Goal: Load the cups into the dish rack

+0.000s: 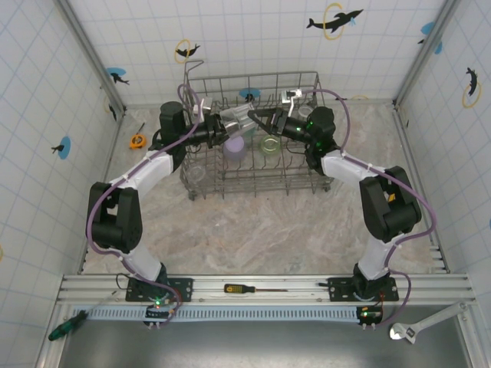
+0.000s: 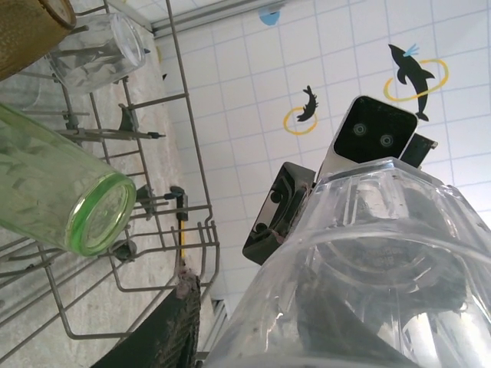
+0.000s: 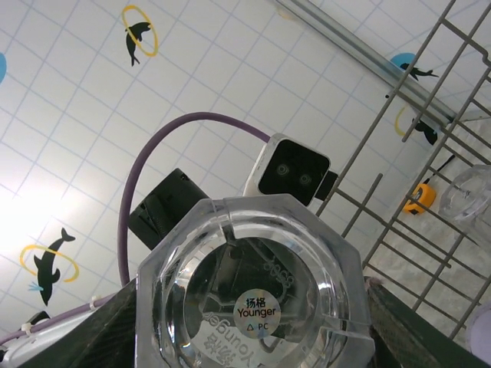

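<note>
Fingers [image 3: 84,337] of right gripper [image 1: 261,120] and left gripper [image 1: 225,127] flank 1 clear cup [image 3: 253,314] over the dish rack [image 1: 299,182], hold indeterminate; probable handover, next needing 1 clean release.

Arms outstretched; left end effector [image 1: 230,126] opposite right end effector [image 1: 259,121]

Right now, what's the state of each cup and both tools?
clear cup: on its side above the dish rack, between left tool and right tool
left tool: at the cup, grip unclear
right tool: at the cup's base, grip unclear
pale green cup: in rack, upside down
lavender cup: in rack, on end
</note>
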`<state>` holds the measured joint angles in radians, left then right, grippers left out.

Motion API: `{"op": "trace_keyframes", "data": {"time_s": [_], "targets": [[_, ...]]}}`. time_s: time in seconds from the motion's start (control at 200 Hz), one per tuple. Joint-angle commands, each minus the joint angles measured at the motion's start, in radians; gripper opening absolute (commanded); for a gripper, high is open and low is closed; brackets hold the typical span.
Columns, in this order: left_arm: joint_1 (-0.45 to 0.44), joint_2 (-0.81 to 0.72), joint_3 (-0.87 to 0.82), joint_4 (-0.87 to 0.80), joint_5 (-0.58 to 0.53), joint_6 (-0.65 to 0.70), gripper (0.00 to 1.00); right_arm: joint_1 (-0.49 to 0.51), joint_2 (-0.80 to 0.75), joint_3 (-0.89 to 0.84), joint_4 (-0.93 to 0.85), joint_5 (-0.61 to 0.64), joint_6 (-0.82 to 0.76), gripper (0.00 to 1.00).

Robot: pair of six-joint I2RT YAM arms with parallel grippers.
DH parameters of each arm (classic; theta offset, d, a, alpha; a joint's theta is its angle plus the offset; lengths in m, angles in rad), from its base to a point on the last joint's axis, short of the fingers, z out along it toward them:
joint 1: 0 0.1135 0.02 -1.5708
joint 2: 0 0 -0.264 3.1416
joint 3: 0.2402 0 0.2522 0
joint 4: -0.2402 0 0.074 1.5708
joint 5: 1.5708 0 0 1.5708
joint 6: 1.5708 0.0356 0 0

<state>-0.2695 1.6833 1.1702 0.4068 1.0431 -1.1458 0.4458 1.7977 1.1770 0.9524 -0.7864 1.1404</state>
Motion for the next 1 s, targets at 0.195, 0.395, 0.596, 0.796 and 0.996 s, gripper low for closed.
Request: {"op": "trace_keyframes", "data": {"time_s": [0.195, 0.395, 0.596, 0.796, 0.996], "targets": [[-0.004, 0.001, 0.026, -0.021, 0.007, 0.034, 0.57, -0.005, -0.031, -0.012, 0.053, 0.019, -0.008, 0.4], [0.001, -0.013, 0.056, -0.138, -0.028, 0.128, 0.67, -0.025, -0.061, -0.045, 0.051, 0.044, -0.009, 0.4], [0.01, -0.034, 0.061, -0.234, -0.065, 0.194, 0.71, -0.052, -0.089, -0.076, 0.049, 0.078, -0.01, 0.4], [0.013, -0.048, 0.116, -0.401, -0.112, 0.32, 0.74, -0.059, -0.1, -0.048, -0.043, 0.102, -0.064, 0.39], [0.039, -0.115, 0.131, -0.476, -0.244, 0.376, 0.77, -0.05, -0.129, -0.023, -0.207, 0.156, -0.185, 0.39]]}}
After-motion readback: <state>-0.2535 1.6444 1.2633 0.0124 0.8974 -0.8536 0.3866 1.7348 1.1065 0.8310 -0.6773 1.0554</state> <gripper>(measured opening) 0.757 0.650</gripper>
